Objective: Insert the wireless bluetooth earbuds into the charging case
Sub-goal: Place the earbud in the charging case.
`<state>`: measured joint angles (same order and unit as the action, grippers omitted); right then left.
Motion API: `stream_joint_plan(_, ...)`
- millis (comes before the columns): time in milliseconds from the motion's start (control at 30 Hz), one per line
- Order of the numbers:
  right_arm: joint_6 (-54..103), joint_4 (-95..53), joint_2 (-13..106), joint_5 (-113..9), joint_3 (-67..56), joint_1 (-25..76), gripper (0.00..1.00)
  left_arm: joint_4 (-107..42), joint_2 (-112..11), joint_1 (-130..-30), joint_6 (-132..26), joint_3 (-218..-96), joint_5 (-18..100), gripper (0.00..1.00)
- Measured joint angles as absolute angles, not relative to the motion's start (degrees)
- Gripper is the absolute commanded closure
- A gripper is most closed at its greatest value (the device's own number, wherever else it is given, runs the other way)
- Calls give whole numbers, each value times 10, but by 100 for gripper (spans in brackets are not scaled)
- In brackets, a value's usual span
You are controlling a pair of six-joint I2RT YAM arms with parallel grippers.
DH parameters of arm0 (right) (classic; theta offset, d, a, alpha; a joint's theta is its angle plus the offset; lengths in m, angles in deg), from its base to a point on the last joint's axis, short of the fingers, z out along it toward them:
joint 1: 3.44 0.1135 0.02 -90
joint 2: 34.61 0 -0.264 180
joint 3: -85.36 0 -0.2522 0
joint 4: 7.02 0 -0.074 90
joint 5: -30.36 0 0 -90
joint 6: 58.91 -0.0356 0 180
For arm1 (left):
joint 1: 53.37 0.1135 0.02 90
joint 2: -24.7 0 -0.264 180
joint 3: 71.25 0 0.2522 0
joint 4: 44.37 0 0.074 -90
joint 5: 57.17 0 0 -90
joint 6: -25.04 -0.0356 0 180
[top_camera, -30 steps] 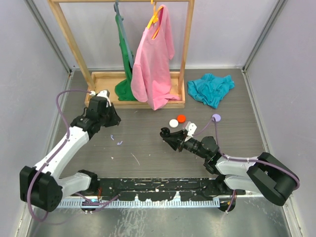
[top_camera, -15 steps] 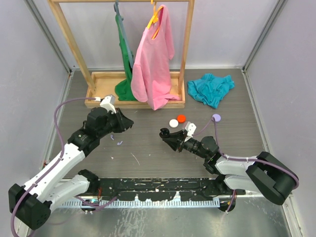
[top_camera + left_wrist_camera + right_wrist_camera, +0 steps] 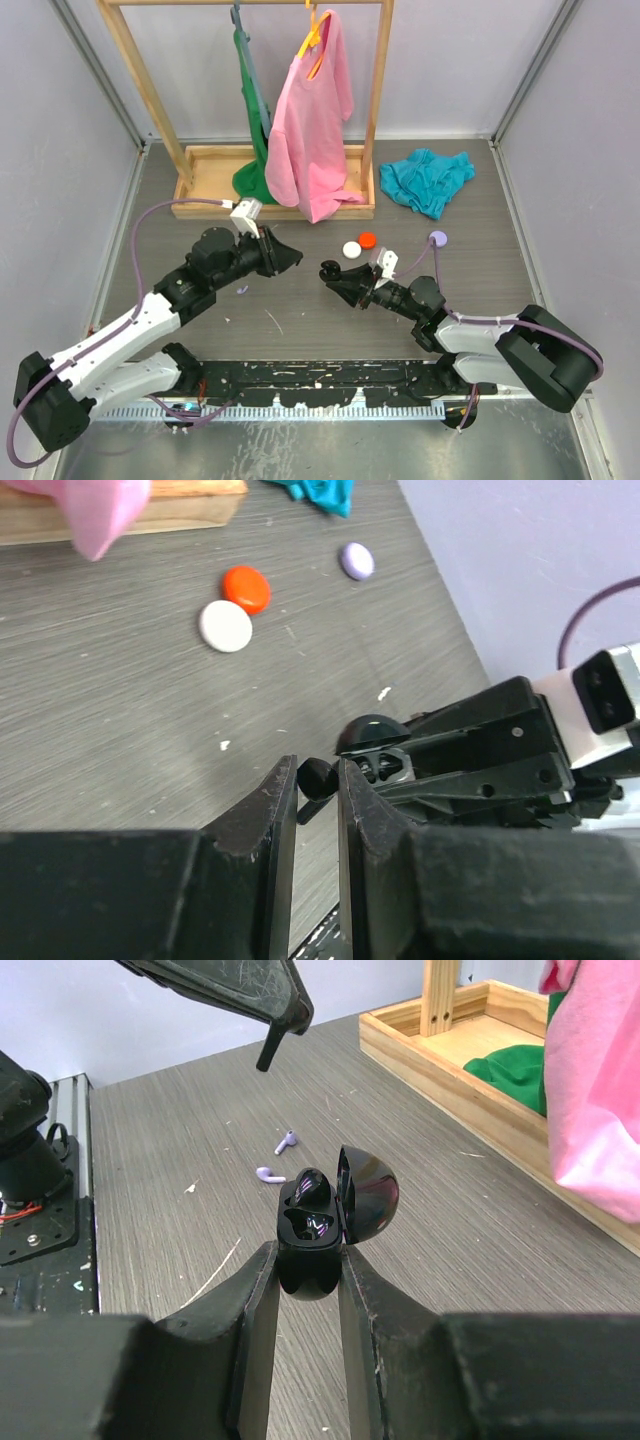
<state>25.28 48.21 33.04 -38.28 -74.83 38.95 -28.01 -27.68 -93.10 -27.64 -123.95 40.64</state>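
I work in a robot test room, a kind of lab. My grey table [image 3: 480, 270] is boxed in by plain pale walls [image 3: 50, 170]. My left arm [image 3: 130, 330] and right arm [image 3: 470, 330] are bolted to a black rail [image 3: 330, 378] at its near edge. A small wooden clothes rack [image 3: 128, 60] stands at the far edge.

The left gripper [image 3: 292, 257] pinches a black earbud [image 3: 315, 777]. The right gripper [image 3: 333, 274] clamps the open charging case [image 3: 312, 1230]. Only a thin gap lies between them, over the middle of the table [image 3: 480, 275]. Past the gap sit a white round thing [image 3: 351, 249], a red round thing [image 3: 367, 239] and a lilac round thing [image 3: 437, 239]. The wooden rack [image 3: 275, 208] and its pink shirt [image 3: 310, 130] block the far edge. A teal cloth [image 3: 427, 180] lies near the far right corner. Two lilac earbuds [image 3: 270, 1174] lie by the left arm. There is open room along the left and right edges.
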Motion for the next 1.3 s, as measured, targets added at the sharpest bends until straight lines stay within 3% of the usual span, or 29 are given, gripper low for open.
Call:
stream_joint_plan(533, 245, 495, 330, -368, -748, 389, 99, -435, -316, -1052, -273, -1211, 374, 92)
stream_joint_plan(1300, 231, 517, 330, -368, -751, 389, 99, -535, -364, -1105, -284, -1186, 288, 93)
